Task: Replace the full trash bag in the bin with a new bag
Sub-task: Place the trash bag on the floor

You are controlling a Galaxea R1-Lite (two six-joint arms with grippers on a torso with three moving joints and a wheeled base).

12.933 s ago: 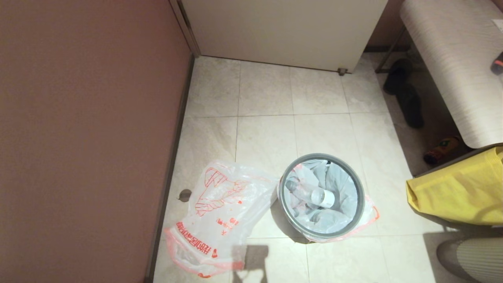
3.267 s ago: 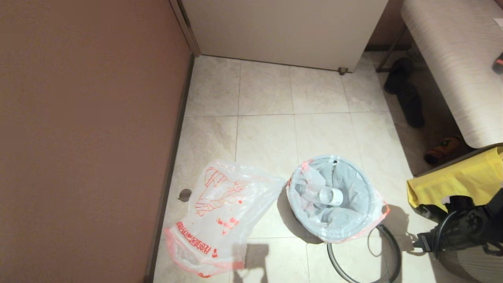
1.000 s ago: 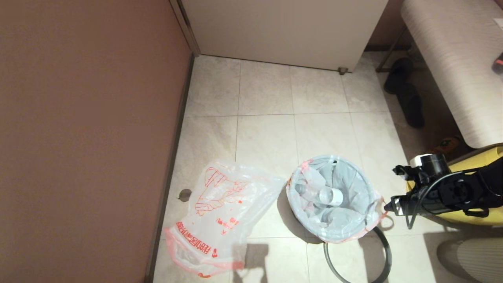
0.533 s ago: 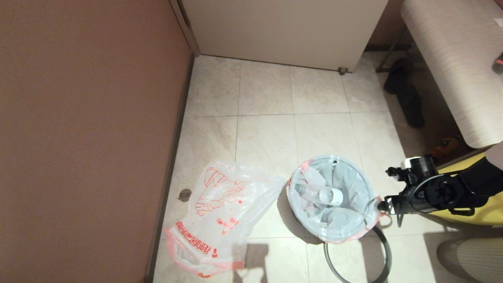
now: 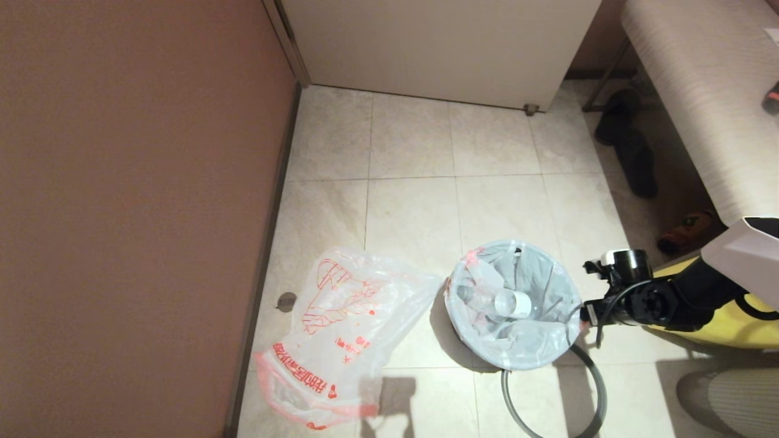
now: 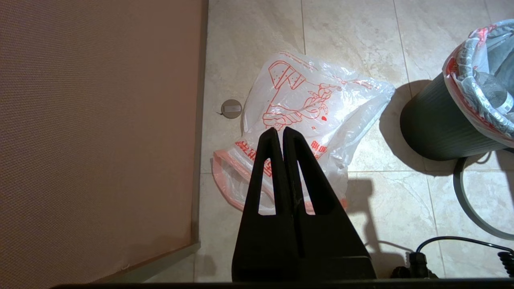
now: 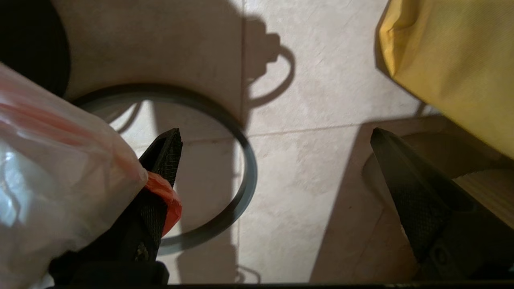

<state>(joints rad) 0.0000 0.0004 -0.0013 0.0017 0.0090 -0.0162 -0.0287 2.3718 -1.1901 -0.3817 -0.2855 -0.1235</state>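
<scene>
The right tool (image 7: 273, 160), released beside the bin (image 6: 433, 124), may snag only the full trash bag (image 5: 517, 340) hem, tearing it; left tool (image 6: 283, 134) clenched.

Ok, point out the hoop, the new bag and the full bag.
hoop (image 5: 593, 389), head view, on its right arc lying on the floor.
new bag (image 5: 341, 316), head view, on its printed middle.
full bag (image 5: 523, 347), head view, on its near side over the rim.
</scene>
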